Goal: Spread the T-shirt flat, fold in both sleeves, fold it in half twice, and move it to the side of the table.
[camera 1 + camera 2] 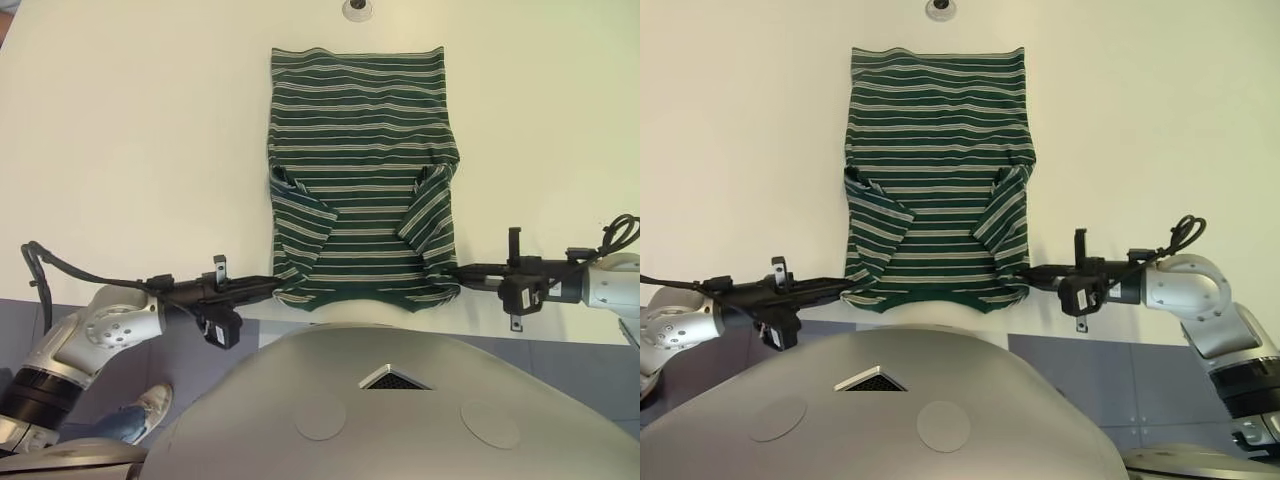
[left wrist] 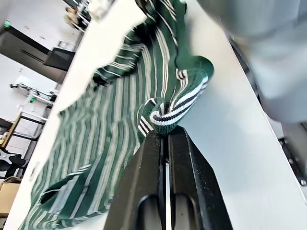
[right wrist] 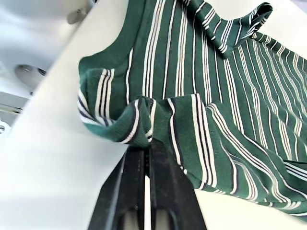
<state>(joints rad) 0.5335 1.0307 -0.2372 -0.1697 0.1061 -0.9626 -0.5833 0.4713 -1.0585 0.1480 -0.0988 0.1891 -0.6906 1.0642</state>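
White table | left hand, right hand clamp T-shirt near corners | cabinet beyond

We see a round cable hole set in the tabletop near its far edge. Past the near edge lies a grey tiled floor, with thin seams between the tiles. In the left wrist view, in the room beyond the tabletop's far edge, we make out a dark screen, a long dark cabinet and a brown cardboard box. The rest there is too blurred for us to name.
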